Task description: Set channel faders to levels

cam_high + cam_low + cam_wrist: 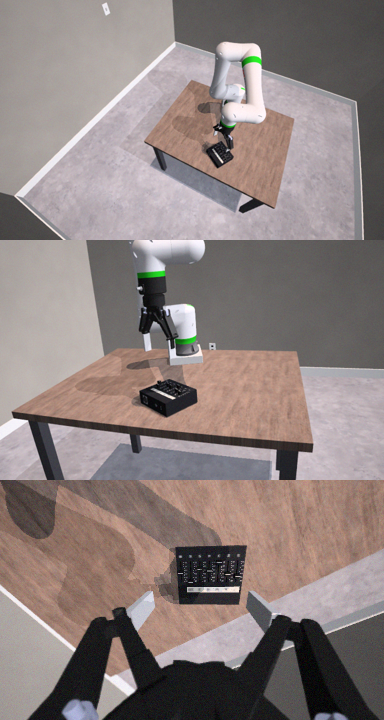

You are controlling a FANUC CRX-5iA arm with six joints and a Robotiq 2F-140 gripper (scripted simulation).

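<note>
Top view: the lighting desk (220, 154) sits near the surface's (254, 158) front edge. Exterior view: the tool (159, 348), spread wide and empty, hangs well above it. Wrist view: fader caps (210, 571) sit at mixed heights; tape numbers unreadable, so progress can't be judged

Wooden table with a lighting desk and the arm's base

The brown wood-grain table (254, 398) stands on dark legs on a mottled grey floor (99, 181). The black lighting desk (181, 402) sits flat on the top, near the front edge and turned at an angle to it. Toward the back edge rests the arm's white base plate (199, 358), well apart from the desk.
</note>
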